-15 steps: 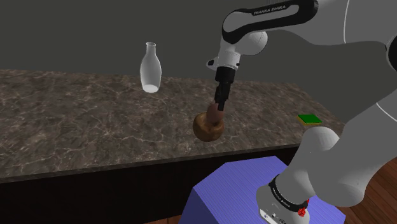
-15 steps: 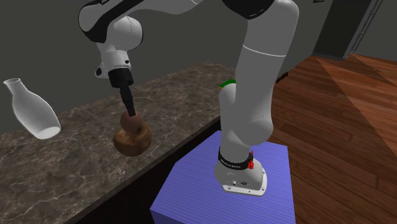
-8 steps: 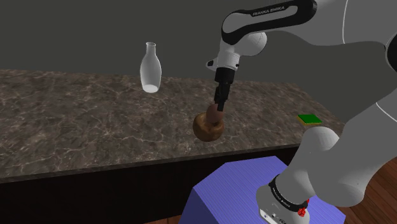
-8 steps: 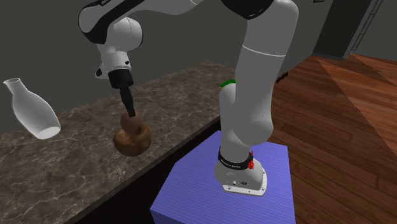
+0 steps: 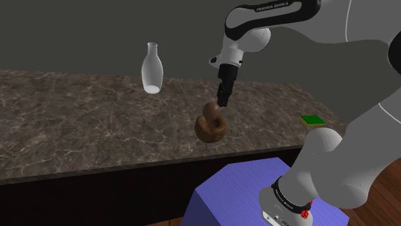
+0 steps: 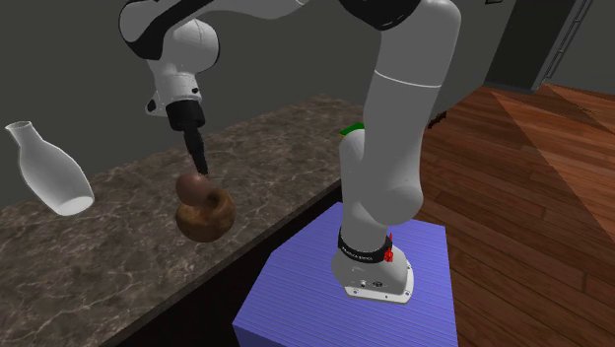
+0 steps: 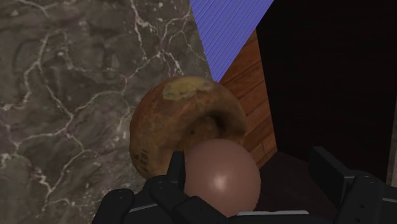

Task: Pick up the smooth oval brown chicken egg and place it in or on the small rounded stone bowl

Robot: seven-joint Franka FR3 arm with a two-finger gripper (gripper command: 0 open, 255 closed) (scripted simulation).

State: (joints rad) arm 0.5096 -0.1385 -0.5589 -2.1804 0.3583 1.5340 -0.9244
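Egg (image 7: 221, 177) sits on the bowl (image 7: 164, 127) near the counter's (image 5: 77, 128) front edge, seemingly loose; the gripper's (image 5: 222, 104) fingers stand apart above it.

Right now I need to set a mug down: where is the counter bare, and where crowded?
Bare: the counter from the bottle to the shoulder view's left edge, and between the bowl and the green square. Crowded: around the bowl, egg and hand.

You can read the white letters "FRANKA EMIKA" on the dark link (image 5: 277, 8) of the arm (image 5: 347, 160). The print on the black ring (image 5: 287, 196) at its base is too small to read.
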